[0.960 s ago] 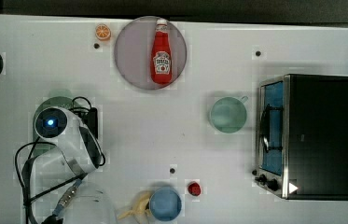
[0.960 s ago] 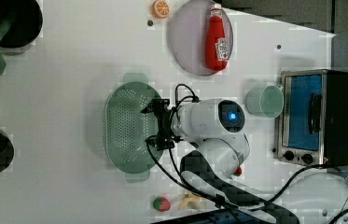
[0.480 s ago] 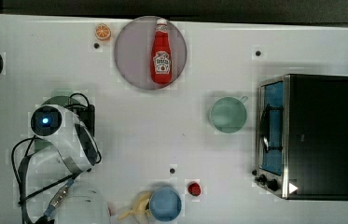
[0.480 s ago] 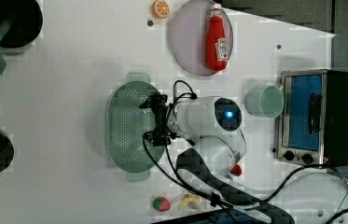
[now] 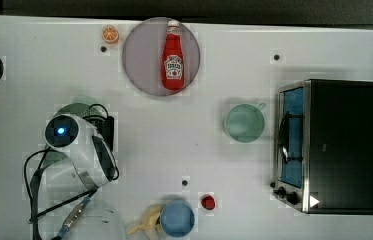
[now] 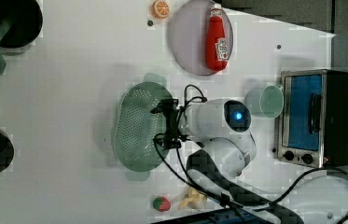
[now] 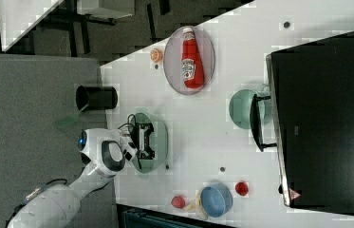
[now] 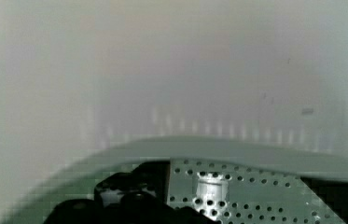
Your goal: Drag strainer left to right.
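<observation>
The strainer [image 6: 136,126] is a pale mint-green oval colander lying left of the arm in the left view. My gripper [image 6: 163,124] hangs over its rim on the left view's right, open, with the black fingers [image 6: 162,108] spread along that rim. In the wrist view, the strainer's rim [image 8: 218,147] curves across, with its perforated wall [image 8: 255,196] below and a dark finger [image 8: 115,193] inside the bowl. In the top view the arm covers most of the strainer [image 5: 80,107]. The right view shows the gripper [image 7: 144,140] over the strainer [image 7: 161,137].
A teal mug [image 5: 244,122] and a toaster oven [image 5: 334,145] stand at the top view's right. A plate [image 5: 141,55] with a ketchup bottle [image 5: 173,57] and an orange slice [image 5: 110,34] lie at its top. A blue bowl [image 5: 176,218] sits at its bottom edge.
The arm's wrist drifted slightly to the left view's left, then back right. The strainer seems to have slid a little to the left view's right with it.
</observation>
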Controlling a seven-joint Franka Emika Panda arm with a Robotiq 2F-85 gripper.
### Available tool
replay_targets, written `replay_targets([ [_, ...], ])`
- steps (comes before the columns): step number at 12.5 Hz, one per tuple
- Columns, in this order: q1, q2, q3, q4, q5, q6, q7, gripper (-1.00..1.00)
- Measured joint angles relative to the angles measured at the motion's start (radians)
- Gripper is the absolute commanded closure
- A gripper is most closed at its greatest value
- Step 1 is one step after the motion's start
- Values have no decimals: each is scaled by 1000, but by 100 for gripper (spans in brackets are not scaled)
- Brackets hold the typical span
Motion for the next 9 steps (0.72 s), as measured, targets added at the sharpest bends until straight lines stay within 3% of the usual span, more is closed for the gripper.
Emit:
replay_targets([
  [9, -173, -90, -104, -92, -2, 27, -188, -100],
])
